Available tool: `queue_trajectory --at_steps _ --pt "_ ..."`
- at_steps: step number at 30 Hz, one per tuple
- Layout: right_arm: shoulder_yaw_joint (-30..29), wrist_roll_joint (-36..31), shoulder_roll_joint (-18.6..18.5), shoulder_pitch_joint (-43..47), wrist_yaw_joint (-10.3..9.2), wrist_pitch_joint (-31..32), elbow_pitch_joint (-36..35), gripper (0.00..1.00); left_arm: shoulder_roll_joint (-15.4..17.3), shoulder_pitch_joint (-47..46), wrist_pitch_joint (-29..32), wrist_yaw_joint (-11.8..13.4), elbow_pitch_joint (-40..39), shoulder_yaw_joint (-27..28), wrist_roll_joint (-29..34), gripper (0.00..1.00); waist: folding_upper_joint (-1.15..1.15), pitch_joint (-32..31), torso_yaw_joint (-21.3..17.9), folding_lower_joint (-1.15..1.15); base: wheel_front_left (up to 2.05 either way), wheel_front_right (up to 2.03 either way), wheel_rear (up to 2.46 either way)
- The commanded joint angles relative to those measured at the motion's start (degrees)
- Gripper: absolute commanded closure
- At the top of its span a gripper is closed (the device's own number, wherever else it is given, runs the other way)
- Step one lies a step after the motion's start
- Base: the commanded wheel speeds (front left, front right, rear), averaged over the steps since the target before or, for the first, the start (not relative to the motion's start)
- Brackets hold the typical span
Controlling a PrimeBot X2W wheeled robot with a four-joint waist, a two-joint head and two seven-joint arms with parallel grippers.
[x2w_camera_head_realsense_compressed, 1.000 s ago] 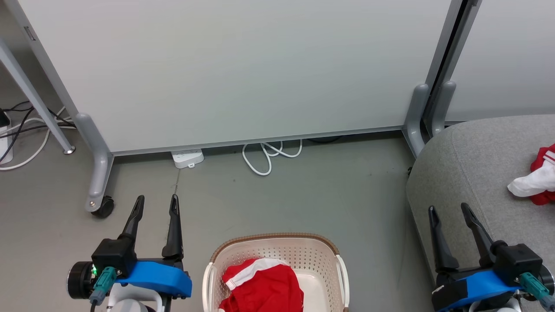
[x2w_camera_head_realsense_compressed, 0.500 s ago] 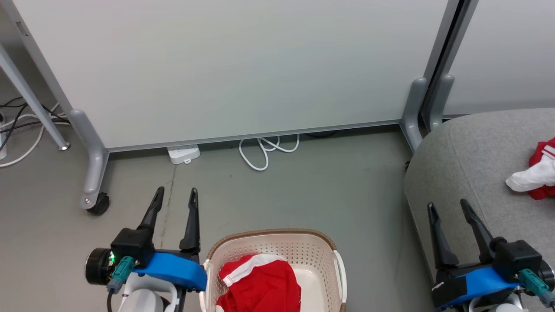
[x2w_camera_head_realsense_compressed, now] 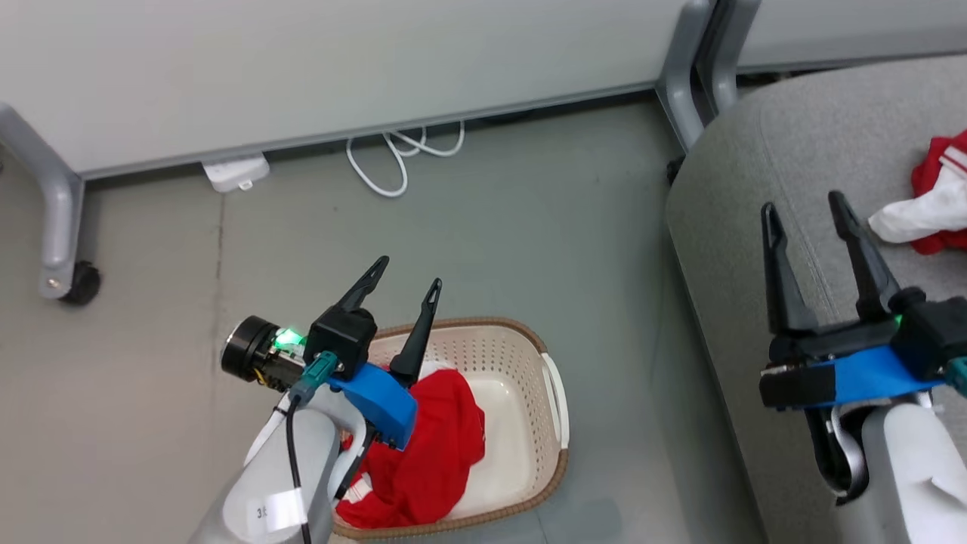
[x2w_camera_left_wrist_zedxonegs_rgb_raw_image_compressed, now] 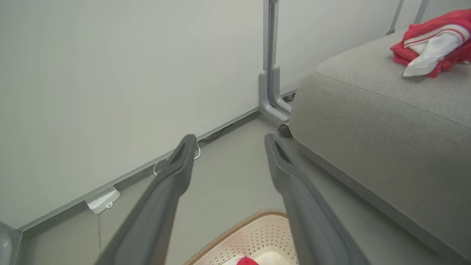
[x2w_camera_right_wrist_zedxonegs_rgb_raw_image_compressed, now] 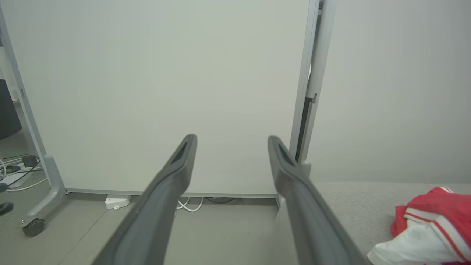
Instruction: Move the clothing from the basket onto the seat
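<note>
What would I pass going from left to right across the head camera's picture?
First a caster wheel → white power strip → basket → grey partition foot → right gripper.

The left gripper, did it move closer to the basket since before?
Yes. The left gripper was beside the basket, apart from it; now it has swung to its right and hangs over the basket's rim.

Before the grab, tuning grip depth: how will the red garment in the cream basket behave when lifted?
Probably floppy and light: the crumpled red fabric garment lies in soft folds. May drag on the cream perforated plastic basket around it.
</note>
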Motion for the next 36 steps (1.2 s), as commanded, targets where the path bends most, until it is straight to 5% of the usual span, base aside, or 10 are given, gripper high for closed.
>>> queue_trajectory --at_steps 1,10,21,36 --pt "0.1 0.1 0.0 -2.0 0.01 0.0 -0.6 0.00 0.9 -2.2 -0.1 0.0 1.3 -1.6 -0.3 0.00 0.00 6.2 -3.5 -0.01 0.00 0.00 0.00" --pt "1.5 -0.3 0.8 -9.5 0.01 0.0 -3.5 0.00 5.4 -14.0 -0.2 0.0 14.9 -17.2 -2.8 0.00 0.00 18.2 -7.5 -0.01 0.00 0.00 0.00" --pt "1.9 -0.4 1.8 -15.2 0.01 0.0 -7.0 0.00 6.7 -25.6 -0.1 0.0 27.4 -33.2 -6.5 0.00 0.00 30.3 -9.7 -0.01 0.00 0.00 0.00" --pt "2.7 -0.4 3.1 -19.8 0.01 0.0 -10.7 0.00 9.5 -34.5 5.3 0.0 36.6 -45.3 -12.2 0.00 0.00 42.7 -11.8 -0.01 0.00 0.00 0.00"
